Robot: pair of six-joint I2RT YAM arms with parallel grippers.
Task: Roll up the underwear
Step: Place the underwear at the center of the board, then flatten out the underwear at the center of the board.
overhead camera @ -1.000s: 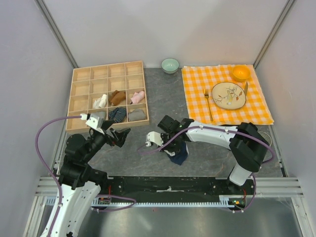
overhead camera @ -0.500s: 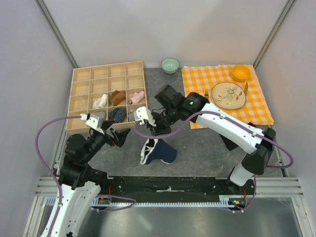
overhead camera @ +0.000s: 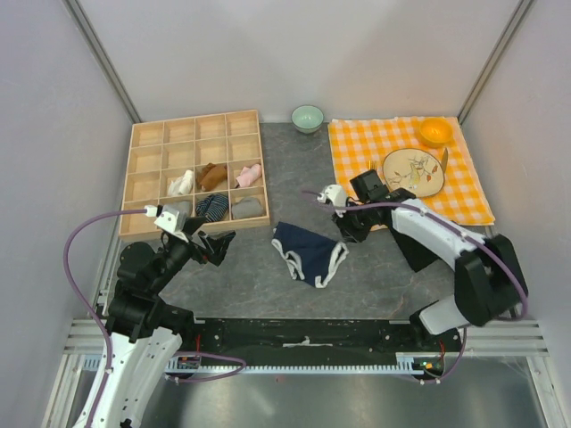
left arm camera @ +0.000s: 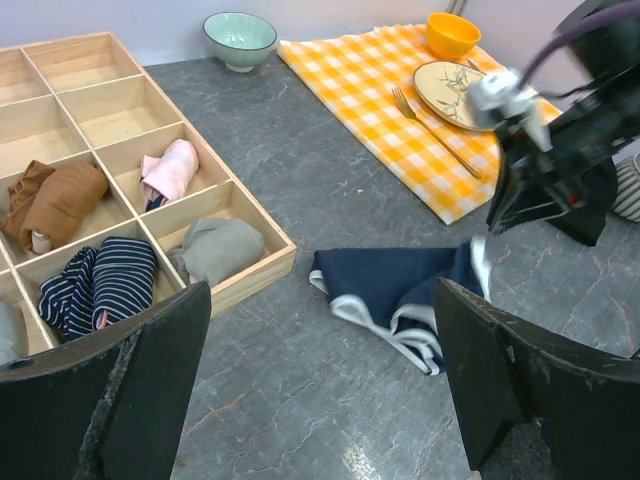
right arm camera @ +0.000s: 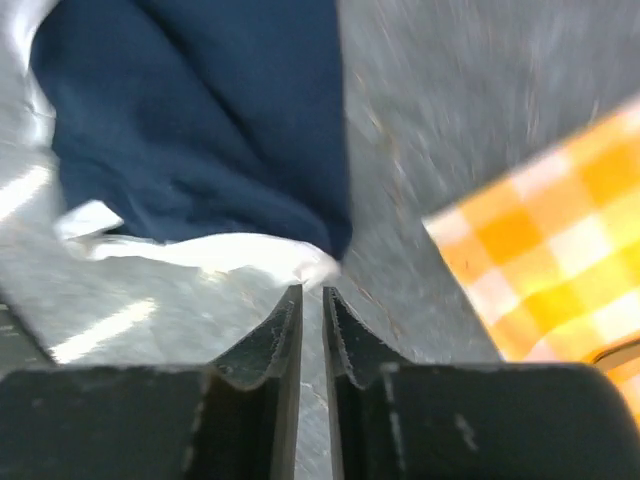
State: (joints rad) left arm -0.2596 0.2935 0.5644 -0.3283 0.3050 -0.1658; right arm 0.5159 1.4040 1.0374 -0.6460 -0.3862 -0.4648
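Right at the tips of your right gripper (right arm camera: pixel 311 292), the jaws are only cracked open a sliver. There's nothing pinched in there, just bare table showing through the gap. Directly ahead of those tips, nearly touching, sits the white-trimmed edge of the underwear (right arm camera: pixel 200 130). The navy body spreads ahead and to the tool's left, and the orange checked cloth (right arm camera: pixel 540 260) is off to its right. Your left gripper (overhead camera: pixel 214 242) is spread wide with nothing in it. It hovers with the underwear out in front, well apart, and the wooden tray (left arm camera: pixel 240 283) on its left. To me this looks like the lay-it-out step: the garment lies opened on the table but a bit rumpled, and no roll is started yet. Next I'd guess you want to get low on one trimmed edge, pinch only that layer, and turn it over onto itself, maybe with the left pinning the far side.
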